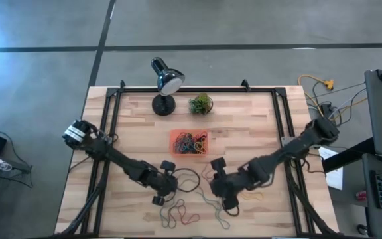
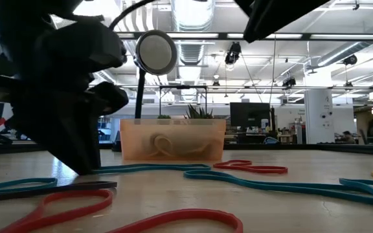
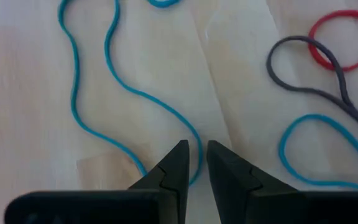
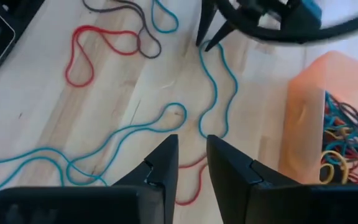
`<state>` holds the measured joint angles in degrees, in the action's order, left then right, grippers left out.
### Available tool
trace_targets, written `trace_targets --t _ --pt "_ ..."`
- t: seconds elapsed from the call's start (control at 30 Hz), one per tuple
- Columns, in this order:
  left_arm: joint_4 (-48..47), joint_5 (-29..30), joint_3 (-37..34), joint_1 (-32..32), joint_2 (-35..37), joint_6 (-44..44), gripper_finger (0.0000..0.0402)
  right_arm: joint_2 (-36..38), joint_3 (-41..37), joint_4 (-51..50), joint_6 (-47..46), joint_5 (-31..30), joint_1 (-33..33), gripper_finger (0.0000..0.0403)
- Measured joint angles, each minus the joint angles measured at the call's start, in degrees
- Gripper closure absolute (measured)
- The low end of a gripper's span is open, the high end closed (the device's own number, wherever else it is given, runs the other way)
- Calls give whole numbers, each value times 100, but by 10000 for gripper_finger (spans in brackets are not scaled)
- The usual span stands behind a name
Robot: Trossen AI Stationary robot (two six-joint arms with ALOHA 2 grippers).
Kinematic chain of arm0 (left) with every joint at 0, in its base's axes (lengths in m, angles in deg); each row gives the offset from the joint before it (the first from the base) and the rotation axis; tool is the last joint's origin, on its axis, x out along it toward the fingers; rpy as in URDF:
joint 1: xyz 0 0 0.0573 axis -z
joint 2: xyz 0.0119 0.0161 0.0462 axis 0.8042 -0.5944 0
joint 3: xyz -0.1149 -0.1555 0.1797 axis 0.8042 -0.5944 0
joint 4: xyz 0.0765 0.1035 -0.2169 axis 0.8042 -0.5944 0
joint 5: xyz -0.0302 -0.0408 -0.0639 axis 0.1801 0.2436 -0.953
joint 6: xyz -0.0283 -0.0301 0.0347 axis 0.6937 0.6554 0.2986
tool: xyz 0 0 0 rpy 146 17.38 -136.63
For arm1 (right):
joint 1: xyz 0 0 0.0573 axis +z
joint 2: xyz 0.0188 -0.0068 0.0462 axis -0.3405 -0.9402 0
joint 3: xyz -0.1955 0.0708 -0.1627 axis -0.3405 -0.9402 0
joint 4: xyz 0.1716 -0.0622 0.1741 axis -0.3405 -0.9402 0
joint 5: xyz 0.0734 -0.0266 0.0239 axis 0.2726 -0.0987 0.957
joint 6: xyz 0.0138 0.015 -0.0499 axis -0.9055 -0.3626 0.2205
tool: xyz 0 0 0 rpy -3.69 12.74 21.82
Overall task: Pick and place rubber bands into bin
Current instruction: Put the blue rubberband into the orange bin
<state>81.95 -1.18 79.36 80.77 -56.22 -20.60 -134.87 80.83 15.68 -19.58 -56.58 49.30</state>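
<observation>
Both end effectors are hovering over the bench (image 1: 257, 126), fingers narrowly parted, gripping nothing: left end effector (image 3: 193, 160), right end effector (image 4: 191, 154). Rubber bands (image 4: 210, 87) are lying loose; bin (image 1: 190, 142) is sitting beyond, contents partly hidden.

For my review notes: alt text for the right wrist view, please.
The right end effector hangs above loose rubber bands, blue, red and grey, strewn on the wooden table. Beside them, the orange bin holds a tangle of bands.
</observation>
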Motion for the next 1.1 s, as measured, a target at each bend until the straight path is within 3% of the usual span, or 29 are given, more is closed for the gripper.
trace_targets --t 0.27,0.47,0.7,0.83,1.1 --pt "-89 -839 14 -390 -87 641 358 0 -263 67 -514 -592 314 339" --pt "-380 -969 26 -474 -93 1065 395 28 -515 156 -564 -813 327 344" --pt "-491 -997 17 -476 -52 1121 401 122 -601 311 -559 -814 323 345" --pt "-693 -647 146 -450 62 874 401 122 -580 308 -560 -812 336 344" --pt "-2219 1102 996 -201 97 569 401 125 -599 297 -579 -809 335 344"
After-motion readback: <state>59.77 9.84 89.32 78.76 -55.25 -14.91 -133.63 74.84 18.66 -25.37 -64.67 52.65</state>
